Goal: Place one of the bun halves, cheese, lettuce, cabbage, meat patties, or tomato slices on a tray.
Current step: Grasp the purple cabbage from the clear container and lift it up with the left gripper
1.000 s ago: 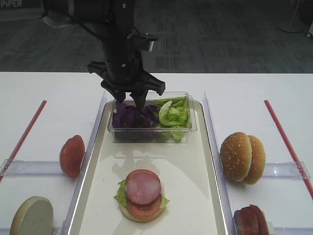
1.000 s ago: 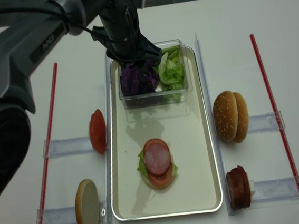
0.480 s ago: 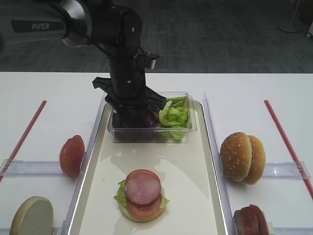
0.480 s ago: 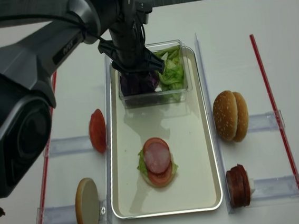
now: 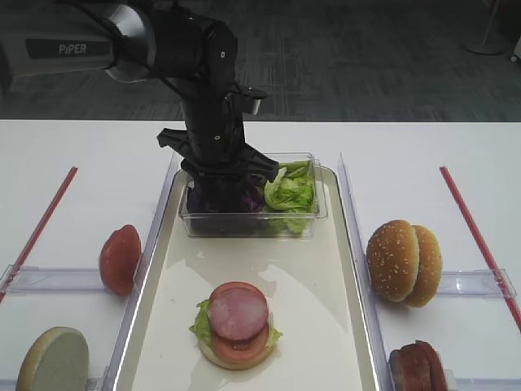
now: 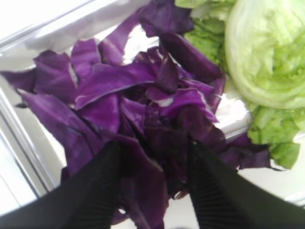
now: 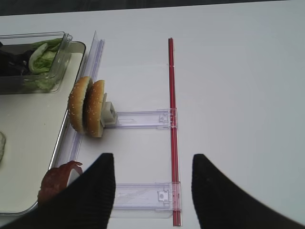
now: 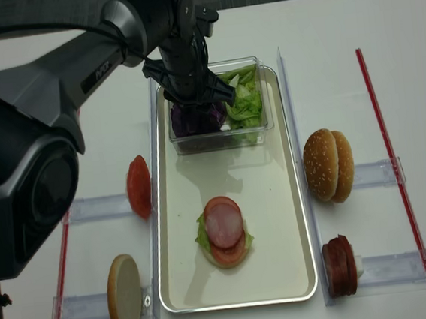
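Purple cabbage (image 6: 143, 124) sits in the clear box (image 5: 305, 221) at the tray's (image 5: 326, 326) far end; left end effector (image 6: 155, 183) is dug in, fingers apart around shreds, grip unclear.

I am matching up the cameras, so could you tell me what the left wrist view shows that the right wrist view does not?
The left wrist view shows the left gripper, its fingers pushed into the purple cabbage.

The right wrist view shows the open right gripper, the sesame bun halves, the meat patties and a red strip.

Both show the lettuce in the clear plastic box.
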{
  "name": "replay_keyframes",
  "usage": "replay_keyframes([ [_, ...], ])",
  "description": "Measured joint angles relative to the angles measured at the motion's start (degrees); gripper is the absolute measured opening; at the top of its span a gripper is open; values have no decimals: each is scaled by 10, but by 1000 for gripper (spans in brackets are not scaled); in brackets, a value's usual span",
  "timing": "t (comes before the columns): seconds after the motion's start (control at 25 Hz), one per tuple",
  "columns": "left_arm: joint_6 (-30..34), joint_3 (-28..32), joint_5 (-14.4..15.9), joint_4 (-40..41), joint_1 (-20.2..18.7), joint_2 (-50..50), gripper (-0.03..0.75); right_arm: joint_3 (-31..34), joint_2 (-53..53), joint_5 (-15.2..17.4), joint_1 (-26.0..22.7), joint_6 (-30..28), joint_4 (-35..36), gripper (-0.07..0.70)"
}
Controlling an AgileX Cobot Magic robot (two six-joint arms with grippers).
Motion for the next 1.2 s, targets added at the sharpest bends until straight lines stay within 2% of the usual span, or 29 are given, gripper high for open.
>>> replay_keyframes([
  [1.0, 0, -1, 11, 30, 0, 10, 295, 0, 0, 0, 0, 1, 0, 400],
  [1.2, 0, -1, 14, 29, 0, 10, 237, 0, 0, 0, 0, 1, 0, 400],
])
